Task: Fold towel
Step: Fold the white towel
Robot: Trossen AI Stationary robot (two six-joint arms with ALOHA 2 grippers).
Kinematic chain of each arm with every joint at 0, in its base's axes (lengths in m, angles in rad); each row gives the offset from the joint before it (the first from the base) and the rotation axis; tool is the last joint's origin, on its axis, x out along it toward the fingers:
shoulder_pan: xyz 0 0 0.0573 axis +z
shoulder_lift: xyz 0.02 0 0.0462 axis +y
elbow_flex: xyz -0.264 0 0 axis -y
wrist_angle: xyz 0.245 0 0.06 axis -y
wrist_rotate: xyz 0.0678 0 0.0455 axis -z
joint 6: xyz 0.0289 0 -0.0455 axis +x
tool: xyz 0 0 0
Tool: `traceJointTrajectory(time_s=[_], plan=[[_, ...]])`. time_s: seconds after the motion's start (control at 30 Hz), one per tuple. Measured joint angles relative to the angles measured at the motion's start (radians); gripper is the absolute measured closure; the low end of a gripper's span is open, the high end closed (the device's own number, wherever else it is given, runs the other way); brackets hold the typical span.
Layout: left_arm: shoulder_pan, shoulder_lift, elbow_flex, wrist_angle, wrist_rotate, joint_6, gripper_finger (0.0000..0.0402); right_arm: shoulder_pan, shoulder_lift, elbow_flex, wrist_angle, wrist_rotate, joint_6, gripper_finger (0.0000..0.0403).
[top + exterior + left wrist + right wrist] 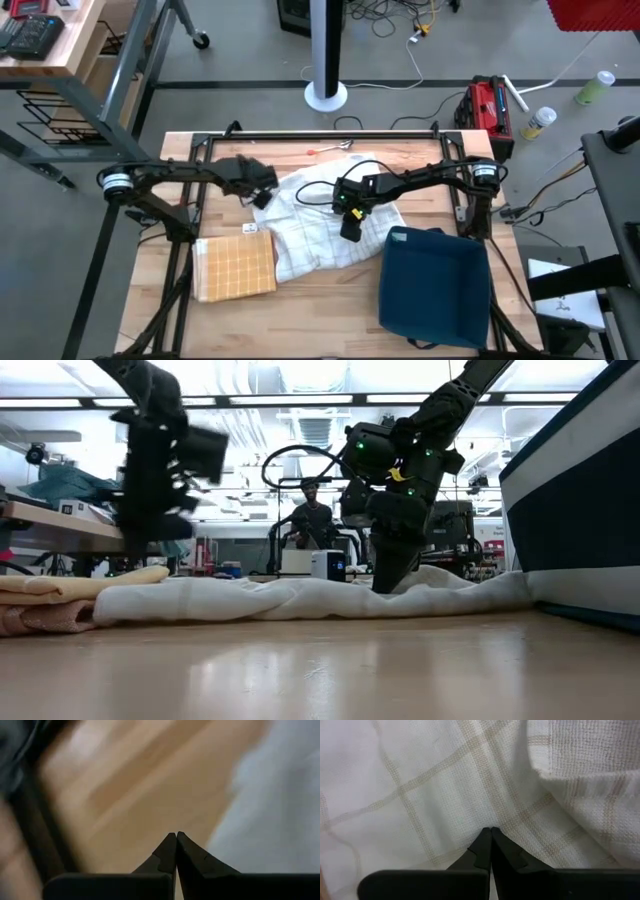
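Note:
A white towel with a faint beige check lies rumpled and spread on the middle of the wooden table; in the low view it is a long low ridge. My right gripper is shut, pointing steeply down at the towel's right part. My left gripper is shut and hangs over bare wood at the towel's left edge, touching nothing that I can see. The left wrist view is blurred. My right gripper has its shut fingertips on the towel's flat checked surface, beside a raised hemmed fold. The fingers come from above, slanting down. No cloth shows between them. The towel lies on the table under them.
A folded yellow checked towel lies at the near left, seen as a stack in the low view. A dark blue bin stands at the near right. A small red-tipped tool lies at the far edge. A person sits beyond the table.

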Motion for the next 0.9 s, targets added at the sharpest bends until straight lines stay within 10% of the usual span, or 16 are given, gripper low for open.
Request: traceJointTrajectory(time_s=[0.13,0.6,0.9], plan=[[0.026,-0.006,-0.057,-0.164,0.05,-0.148,0.0401,0.0,0.0,0.0,0.011,0.009,0.001,0.0403],[0.048,-0.043,-0.266,0.377,0.182,-0.034,0.0401,0.0,0.0,0.0,0.037,0.008,0.008,0.0403],[0.04,-0.106,-0.282,0.679,0.476,0.025,0.0401,0.0,0.0,0.0,0.048,0.009,0.008,0.0403]])
